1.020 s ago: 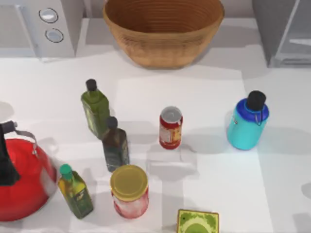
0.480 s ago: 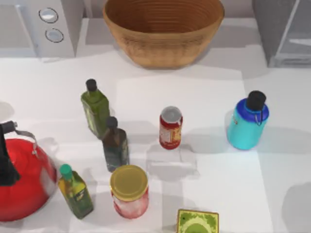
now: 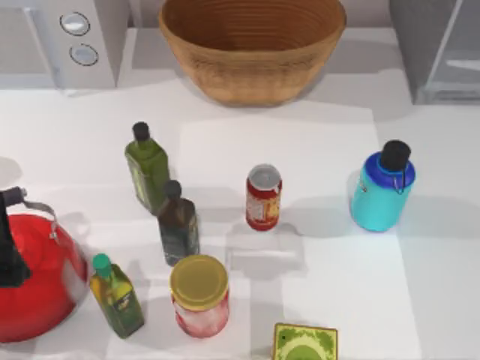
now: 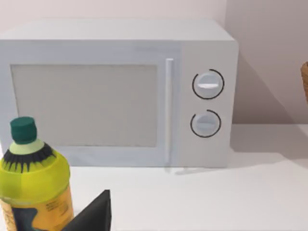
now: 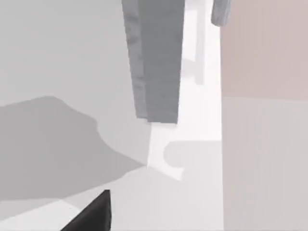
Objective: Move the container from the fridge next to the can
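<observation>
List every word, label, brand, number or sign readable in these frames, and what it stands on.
No text is readable.
Red soda can: label markings too blurred to read.
Yellow-green bottle with green cap: small print, illegible.
Green square card: pattern, no legible words.
White microwave: knobs unmarked.

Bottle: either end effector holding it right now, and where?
No. The bottle stands free on the table, right of the can, nothing touching it.
</observation>
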### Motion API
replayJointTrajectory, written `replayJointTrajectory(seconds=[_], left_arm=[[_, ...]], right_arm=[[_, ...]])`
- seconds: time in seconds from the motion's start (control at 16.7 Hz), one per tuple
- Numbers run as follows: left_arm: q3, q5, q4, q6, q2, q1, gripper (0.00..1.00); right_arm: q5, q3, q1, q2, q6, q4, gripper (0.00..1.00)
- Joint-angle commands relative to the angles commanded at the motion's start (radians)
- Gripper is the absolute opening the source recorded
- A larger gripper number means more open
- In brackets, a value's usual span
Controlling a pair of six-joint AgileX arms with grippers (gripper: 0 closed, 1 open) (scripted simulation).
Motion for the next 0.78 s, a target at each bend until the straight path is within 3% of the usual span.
replayJointTrajectory(seconds=[0.54, 0.78], left_arm=[[0.000, 0.000, 0.000, 0.000, 0.000, 0.000, 1.00], [0.000, 0.000, 0.000, 0.000, 0.000, 0.000, 1.00]], right_arm=[[-0.026, 0.005, -0.055, 0.062, -0.054, 0.019, 1.00], [-0.017, 0.001, 0.012, 0.068, 0.049, 0.112, 1.00]])
